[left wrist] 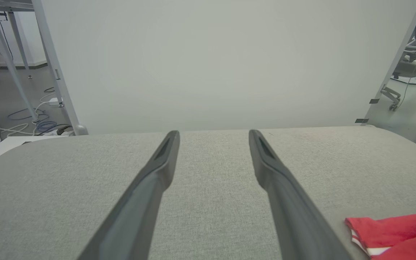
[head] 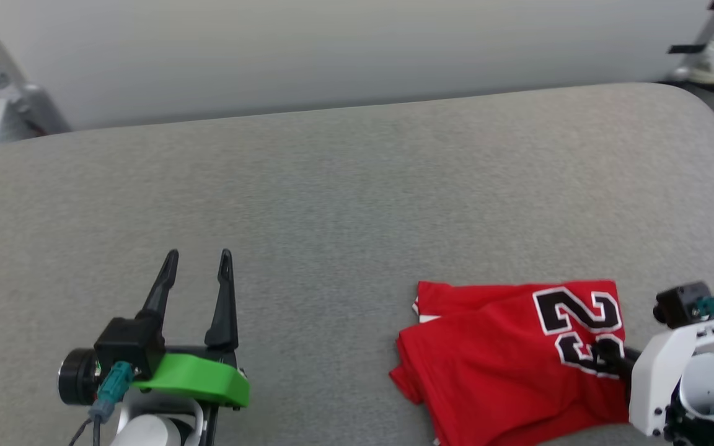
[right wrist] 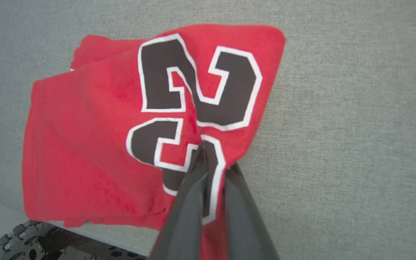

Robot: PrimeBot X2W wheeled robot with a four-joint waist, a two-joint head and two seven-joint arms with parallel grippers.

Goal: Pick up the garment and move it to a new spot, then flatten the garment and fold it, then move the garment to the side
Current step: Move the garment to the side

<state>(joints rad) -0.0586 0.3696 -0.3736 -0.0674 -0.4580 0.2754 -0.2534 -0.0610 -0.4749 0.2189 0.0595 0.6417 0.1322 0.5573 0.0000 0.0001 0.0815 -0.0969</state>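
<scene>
The garment (head: pixel 493 359) is a red jersey with black, white-outlined numbers, lying folded on the grey table (head: pixel 332 186) at the near right. My right gripper (right wrist: pixel 215 159) is shut on the garment (right wrist: pixel 96 137), pinching a fold of cloth at the lower numbers near its right edge. In the head view the right gripper (head: pixel 608 356) reaches in from the right, its fingertips dark against the lettering. My left gripper (head: pixel 199 257) stands open at the near left over bare table, far from the garment. A corner of the garment (left wrist: pixel 399 231) with striped trim shows beside my left gripper (left wrist: pixel 213 135).
The grey padded table has rounded far corners and a pale wall panel (head: pixel 332 56) behind it. A shoe (head: pixel 713 59) of a person shows at the far right. Table legs and floor cables (left wrist: pixel 31 122) lie beyond the left end. The table's near edge (right wrist: pixel 85 234) runs just below the garment.
</scene>
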